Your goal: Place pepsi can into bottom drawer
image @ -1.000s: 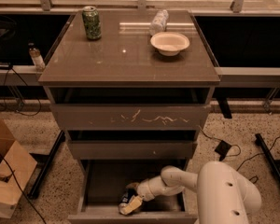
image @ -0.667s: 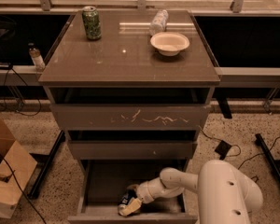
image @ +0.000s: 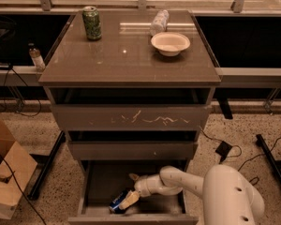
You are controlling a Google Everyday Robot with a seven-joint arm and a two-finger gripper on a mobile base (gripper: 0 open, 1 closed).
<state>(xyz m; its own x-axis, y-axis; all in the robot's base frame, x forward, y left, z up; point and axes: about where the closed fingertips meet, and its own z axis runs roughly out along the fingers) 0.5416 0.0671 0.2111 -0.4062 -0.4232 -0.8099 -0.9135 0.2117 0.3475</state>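
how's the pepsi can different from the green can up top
Colour: the pepsi can is blue with white markings; the green can is green.
Pose: the pepsi can lies tipped over; the green can stands upright.
Place: the pepsi can is inside the open bottom drawer near its front, right at the gripper; the green can is on the cabinet top, back left.
Both are small drink cans.
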